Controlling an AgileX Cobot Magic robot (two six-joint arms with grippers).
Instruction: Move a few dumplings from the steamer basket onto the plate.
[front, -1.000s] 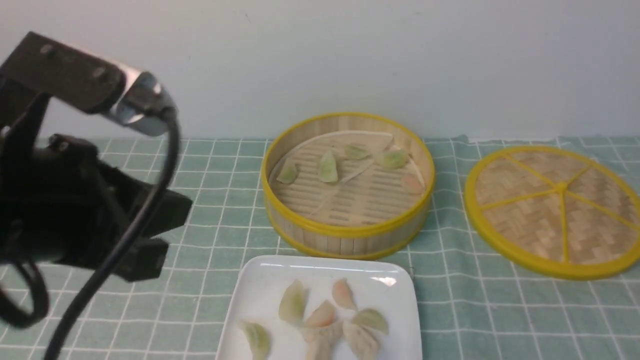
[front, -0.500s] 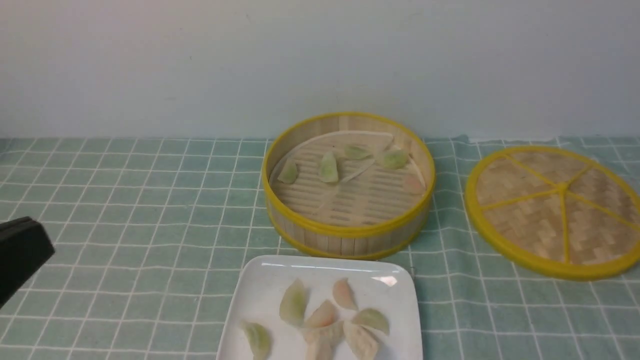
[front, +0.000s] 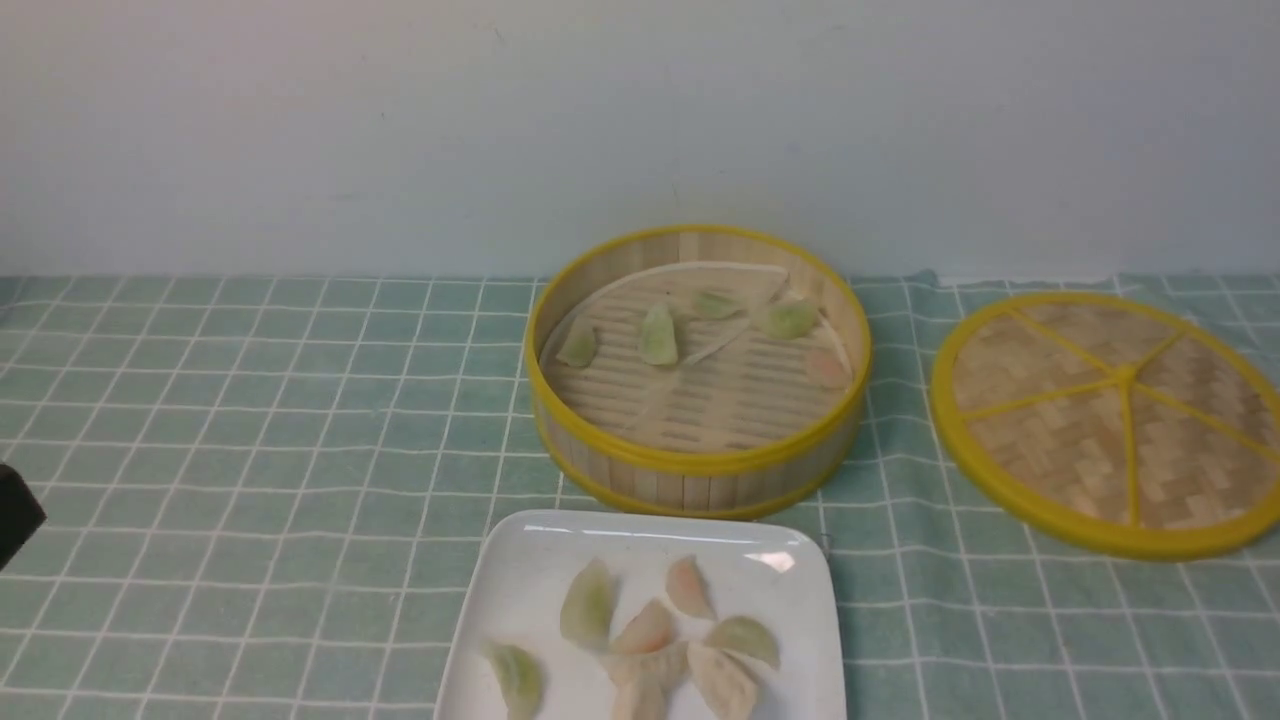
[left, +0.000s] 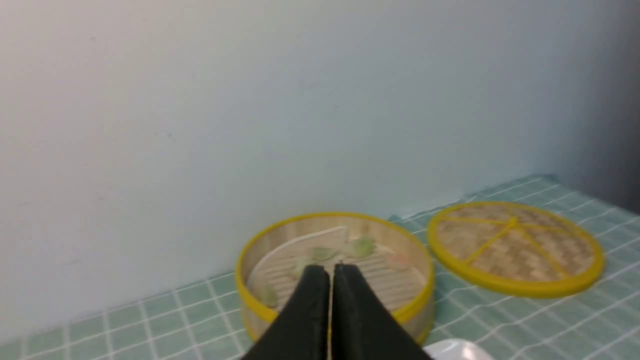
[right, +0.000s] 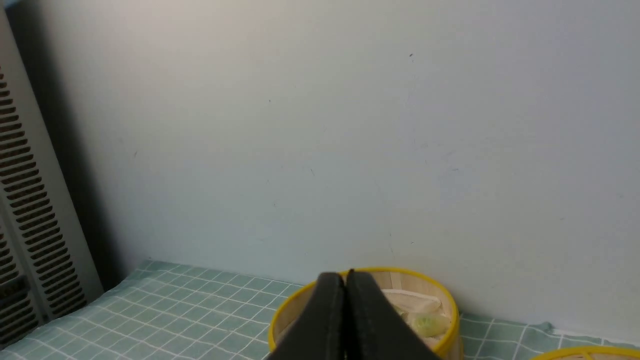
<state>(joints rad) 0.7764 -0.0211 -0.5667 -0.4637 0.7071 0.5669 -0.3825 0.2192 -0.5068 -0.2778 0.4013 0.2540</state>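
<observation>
Left gripper (left: 331, 271), right gripper (right: 345, 276): jaws together, empty (left moving, right parked). Risk: crowded plate (front: 520, 575); added dumplings (front: 657, 335) may stack, slide.

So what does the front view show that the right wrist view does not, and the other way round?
Only the front view: the plate with dumplings on it, and the disc whole.
Only the right wrist view: the right gripper, jaws shut, and a grey vented panel at the cloth's edge.
Both: the basket with dumplings inside, the checked cloth and the pale wall.
</observation>
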